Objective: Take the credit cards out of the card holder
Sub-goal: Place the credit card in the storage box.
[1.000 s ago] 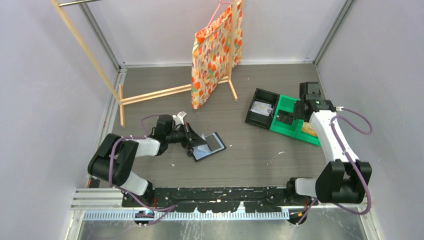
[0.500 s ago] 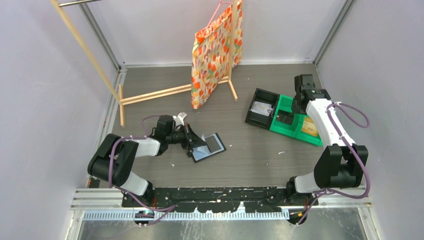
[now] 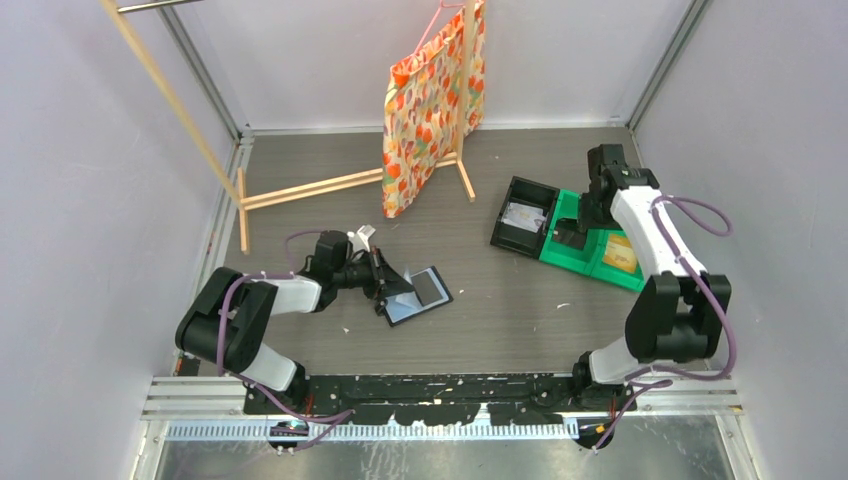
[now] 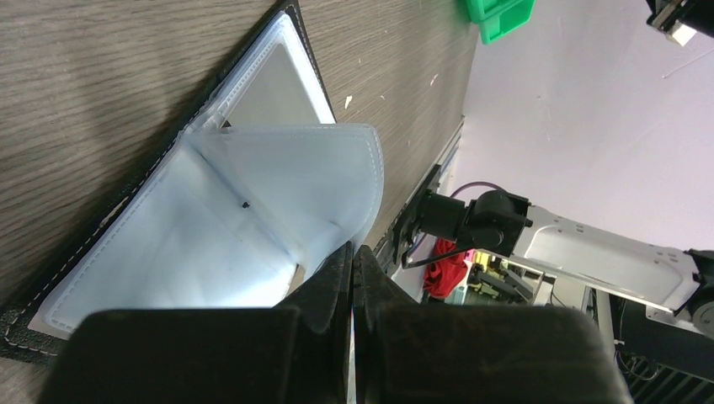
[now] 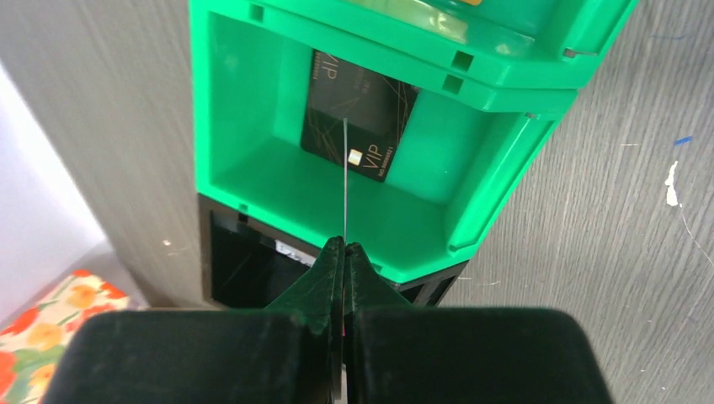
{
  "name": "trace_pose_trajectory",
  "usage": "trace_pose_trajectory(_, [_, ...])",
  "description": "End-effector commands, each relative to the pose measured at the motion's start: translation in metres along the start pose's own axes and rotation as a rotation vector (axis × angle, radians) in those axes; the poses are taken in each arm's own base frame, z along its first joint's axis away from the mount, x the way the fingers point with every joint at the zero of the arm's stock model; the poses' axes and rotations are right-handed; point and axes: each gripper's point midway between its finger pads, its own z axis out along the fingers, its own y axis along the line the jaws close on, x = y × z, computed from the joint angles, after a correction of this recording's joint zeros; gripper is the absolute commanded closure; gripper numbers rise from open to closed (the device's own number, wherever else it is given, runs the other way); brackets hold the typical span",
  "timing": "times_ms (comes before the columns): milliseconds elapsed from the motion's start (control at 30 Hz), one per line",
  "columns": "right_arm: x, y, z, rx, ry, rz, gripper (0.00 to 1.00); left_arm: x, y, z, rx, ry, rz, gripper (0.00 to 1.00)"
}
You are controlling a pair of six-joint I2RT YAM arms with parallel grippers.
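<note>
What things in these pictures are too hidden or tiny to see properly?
- Right wrist view: the card in the right tool is edge-on, so its face is hidden.
- Top view: what lies in the black bin is too small.
- Left wrist view: the left tool covers a corner of the card holder.

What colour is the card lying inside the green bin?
The flat rectangular card is black with gold VIP lettering; the right wrist view shows it best.
</note>
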Motion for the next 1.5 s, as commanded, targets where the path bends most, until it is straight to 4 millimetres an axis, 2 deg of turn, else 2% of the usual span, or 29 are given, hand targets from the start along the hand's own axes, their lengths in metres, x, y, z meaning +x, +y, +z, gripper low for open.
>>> trace_pose_trajectory(0, [0.01, -0.002, 0.005, 0.081, 0.047, -0.068, 0.99, -0.004, -0.016, -0.001, 0.043, -0.011, 0.061, 0.99])
trace_pose_trajectory(133, [0.008, -0.003, 0.005, 0.093, 0.036, -0.076, 0.99, -0.004, -0.016, -0.001, 0.042, -0.013, 0.065, 0.99])
trace_pose_trajectory(467, [-0.014, -0.008, -0.016, 0.057, -0.038, -0.066, 0.99, -0.003, -0.017, 0.0, 0.044, -0.01, 0.068, 0.99])
trace_pose_trajectory(600, [-0.023, -0.007, -0.024, 0.044, -0.069, -0.152, 0.99, -0.002, -0.018, 0.0, 0.044, -0.007, 0.069, 1.0])
trace_pose_trajectory(833, [-0.03, 0.011, -0.03, 0.013, -0.083, -0.579, 0.99, -0.002, -0.019, 0.0, 0.048, -0.006, 0.073, 0.99])
trace_pose_trajectory(900, [-0.039, 0.017, -0.034, 0.007, -0.13, -0.701, 0.99, -0.001, -0.019, 0.0, 0.048, -0.003, 0.072, 1.0])
trace_pose_trajectory(1033, [-0.045, 0.042, -0.044, -0.111, -0.172, -0.996, 0.99, -0.001, -0.018, 0.002, 0.046, -0.001, 0.072, 0.99])
trace_pose_trajectory(1133, [-0.05, 0.055, -0.046, -0.16, -0.225, -1.129, 0.99, -0.001, -0.018, 0.003, 0.049, 0.005, 0.07, 1.0])
trace_pose_trajectory(1233, [-0.046, 0.067, -0.044, -0.204, -0.243, -1.252, 0.99, 0.0, -0.018, 0.004, 0.051, 0.009, 0.068, 0.99])
trace_pose_trajectory(1333, [-0.023, 0.071, -0.038, -0.233, -0.21, -1.422, 0.99, 0.001, -0.018, 0.004, 0.052, 0.009, 0.069, 0.99])
trace_pose_trajectory(1467, [-0.008, 0.073, -0.035, -0.249, -0.236, -1.664, 0.99, 0.003, -0.019, 0.004, 0.052, 0.01, 0.072, 0.99])
